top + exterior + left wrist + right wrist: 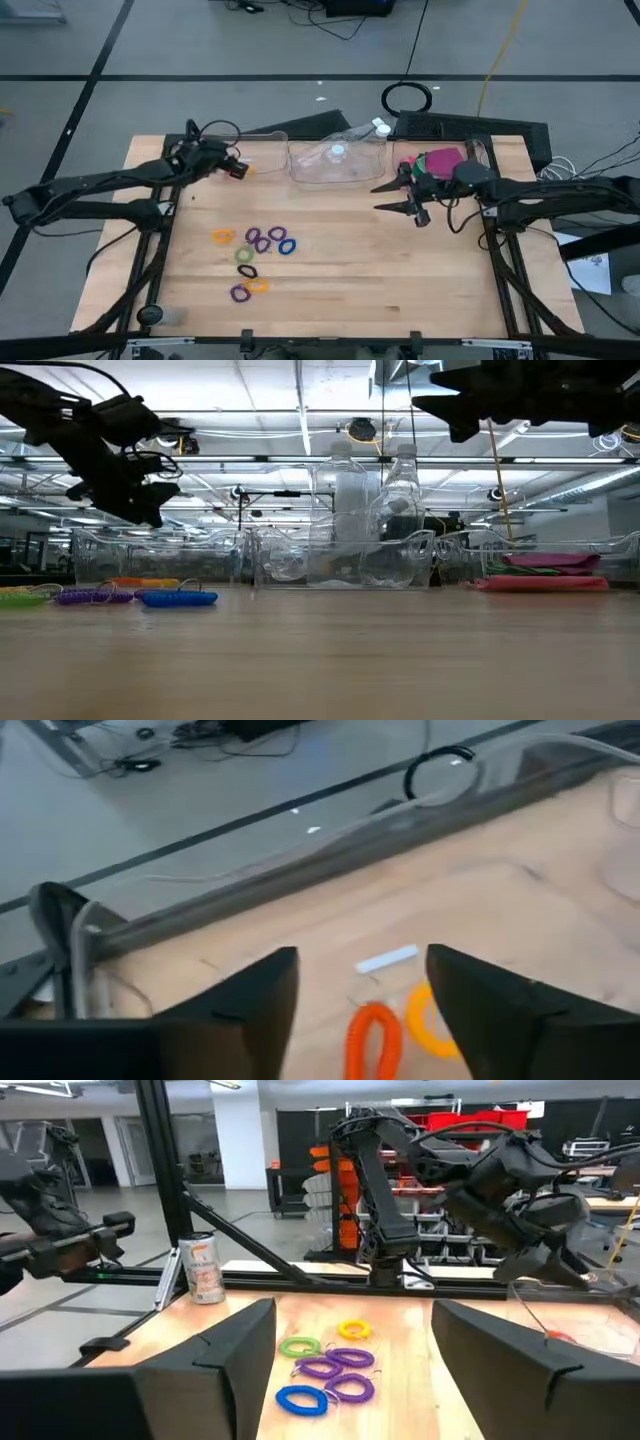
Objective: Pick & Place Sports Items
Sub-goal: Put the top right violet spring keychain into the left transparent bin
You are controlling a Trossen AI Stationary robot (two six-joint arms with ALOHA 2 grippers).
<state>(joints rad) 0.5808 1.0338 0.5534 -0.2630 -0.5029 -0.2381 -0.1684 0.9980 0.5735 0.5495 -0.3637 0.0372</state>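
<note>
You're in a robotics lab or workshop: wooden counter point(400, 290) on a metal frame, grey floor with loose cables point(300, 12), exposed ceiling lights point(300, 400), more robot arms point(380, 1190) on benches behind.

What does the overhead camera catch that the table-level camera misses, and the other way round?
Only the high view shows the whole cluster of rings spread on the wooden table, and which arm is which: left pincer, right pincer with open fingers. Only the low view shows the ceiling lights and room behind. Both show the clear bins, the bottles and the pink piece.
</note>
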